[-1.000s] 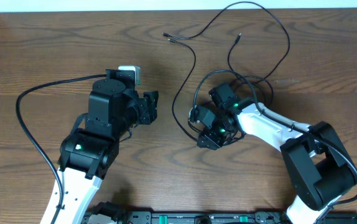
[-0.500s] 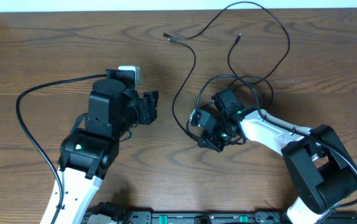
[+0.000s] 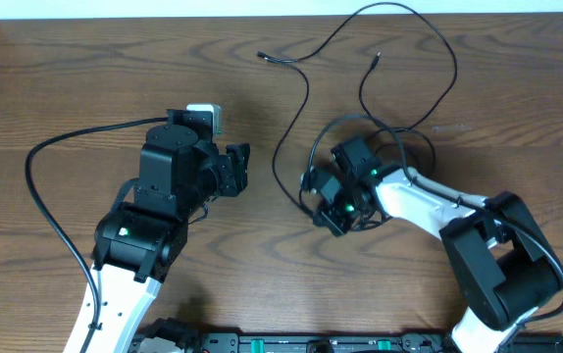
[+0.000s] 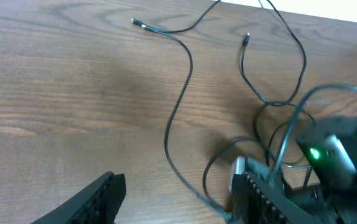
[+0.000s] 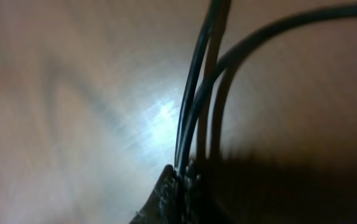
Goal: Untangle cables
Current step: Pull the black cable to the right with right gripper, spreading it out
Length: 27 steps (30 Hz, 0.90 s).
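Observation:
Thin black cables (image 3: pixel 304 98) lie across the far middle of the wooden table. One long strand ends in a small plug (image 3: pixel 262 56) and another plug (image 3: pixel 377 57) lies to its right. Their loops gather in a tangle (image 3: pixel 399 129) by my right arm. My right gripper (image 3: pixel 319 203) is low on the table at the tangle's left side. In the right wrist view it (image 5: pixel 181 175) is shut on two black cable strands (image 5: pixel 197 93). My left gripper (image 3: pixel 241 169) hovers to the left, open and holding nothing (image 4: pixel 180 186). A cable strand (image 4: pixel 181 93) runs ahead of it.
A thick black arm cable (image 3: pixel 46 196) loops over the table's left side. The table's far edge (image 3: pixel 164 14) runs along the top. A black base rail (image 3: pixel 291 343) runs along the near edge. Bare wood (image 3: pixel 85 78) lies at the far left.
My right gripper has closed from open onto the cable strands. The long strand's plug end has moved a little. The left arm has not moved.

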Available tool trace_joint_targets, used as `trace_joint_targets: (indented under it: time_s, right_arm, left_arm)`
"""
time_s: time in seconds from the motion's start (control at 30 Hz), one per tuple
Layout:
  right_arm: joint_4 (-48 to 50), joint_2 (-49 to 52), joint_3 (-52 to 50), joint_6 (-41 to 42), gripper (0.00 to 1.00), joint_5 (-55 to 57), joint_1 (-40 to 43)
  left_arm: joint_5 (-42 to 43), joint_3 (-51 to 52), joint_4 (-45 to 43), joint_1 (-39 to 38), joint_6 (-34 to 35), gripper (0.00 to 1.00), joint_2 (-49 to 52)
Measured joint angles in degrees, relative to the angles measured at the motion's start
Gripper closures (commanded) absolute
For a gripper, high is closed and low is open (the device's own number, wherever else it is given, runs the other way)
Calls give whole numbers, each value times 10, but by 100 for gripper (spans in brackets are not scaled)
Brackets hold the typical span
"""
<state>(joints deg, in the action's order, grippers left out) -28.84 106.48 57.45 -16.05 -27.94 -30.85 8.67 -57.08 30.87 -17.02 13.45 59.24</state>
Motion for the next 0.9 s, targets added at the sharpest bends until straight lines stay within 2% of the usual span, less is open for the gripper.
trace_joint_targets:
  time_s: [0.13,0.2,0.37,0.53,0.7,0.9]
  right_arm:
    - [-139,16,144,22,99,64,21]
    - [-198,18,250,29,99,100,29]
    - [-277,16,548,35,99,214,42]
    - [-308,13,744,38,99,287,82]
    - [-314,12,874,57,99,340,171]
    - [-313,11,911,67,99,358,286]
  left_arm:
    - [0,0,7,0,0,40,0]
    - [0,0,11,0,0,40,0]
    - [0,0,22,0,0,40,0]
    - [0,0,26,0,0,40,0]
    - [0,0,28,0,0,39,0]
    - [0,0,28,0,0,40,10]
